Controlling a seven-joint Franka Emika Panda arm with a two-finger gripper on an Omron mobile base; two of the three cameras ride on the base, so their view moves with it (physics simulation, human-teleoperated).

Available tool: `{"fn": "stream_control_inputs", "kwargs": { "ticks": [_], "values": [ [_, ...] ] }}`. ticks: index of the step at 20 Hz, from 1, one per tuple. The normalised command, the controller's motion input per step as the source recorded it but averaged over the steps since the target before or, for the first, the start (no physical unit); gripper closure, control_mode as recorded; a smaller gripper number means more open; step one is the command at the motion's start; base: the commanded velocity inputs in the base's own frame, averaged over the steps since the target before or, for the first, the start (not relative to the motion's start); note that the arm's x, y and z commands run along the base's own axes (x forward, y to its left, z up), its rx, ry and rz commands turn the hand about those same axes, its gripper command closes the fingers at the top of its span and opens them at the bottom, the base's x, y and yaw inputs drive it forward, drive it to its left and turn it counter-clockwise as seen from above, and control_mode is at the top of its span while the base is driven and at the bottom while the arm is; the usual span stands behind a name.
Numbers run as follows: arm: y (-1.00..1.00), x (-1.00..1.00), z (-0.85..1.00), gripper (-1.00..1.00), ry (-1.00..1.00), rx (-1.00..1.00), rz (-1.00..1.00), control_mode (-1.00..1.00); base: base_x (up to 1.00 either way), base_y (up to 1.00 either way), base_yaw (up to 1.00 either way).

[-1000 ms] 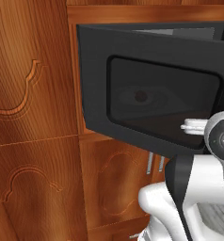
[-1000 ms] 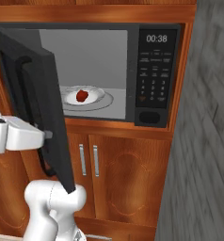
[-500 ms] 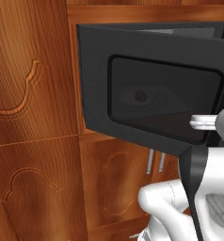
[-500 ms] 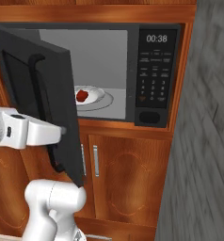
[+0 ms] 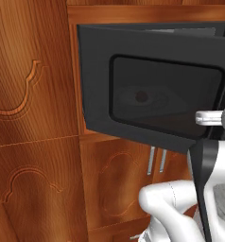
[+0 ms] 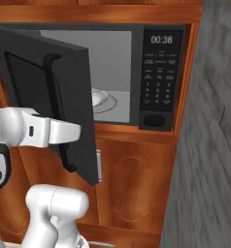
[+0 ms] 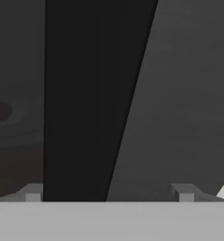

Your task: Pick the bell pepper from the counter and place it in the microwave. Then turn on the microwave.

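1. Gripper (image 7: 107, 195) is sitting with its jaws spread wide, straddling the vertical bar handle (image 7: 85, 103) of the microwave (image 6: 158, 72) door (image 6: 44, 97), clamping nothing.
2. Door is standing partly open across the cavity.
3. Bell pepper (image 5: 142, 96) is lying inside the microwave, showing dimly through the door window, beyond my gripper.
4. White plate (image 6: 102, 98) is peeking past the door edge.

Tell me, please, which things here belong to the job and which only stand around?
Job: microwave, its half-open door, bell pepper dim behind the window, keypad, open gripper.
Standing around: lower cabinet doors, grey wall, wooden panel.
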Motion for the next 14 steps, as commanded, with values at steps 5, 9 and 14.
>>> {"fn": "stream_control_inputs", "kwargs": {
  "ticks": [5,9,14],
  "values": [
    [-0.28,0.20,-0.18,-1.00,-0.05,0.00,0.08,-1.00,0.00,0.00,0.00],
    [-0.22,0.21,-0.18,-1.00,-0.05,0.00,0.07,-1.00,0.00,0.00,0.00],
    [-0.21,0.21,-0.15,-1.00,-0.05,0.00,0.07,-1.00,0.00,0.00,0.00]
  ]
}}
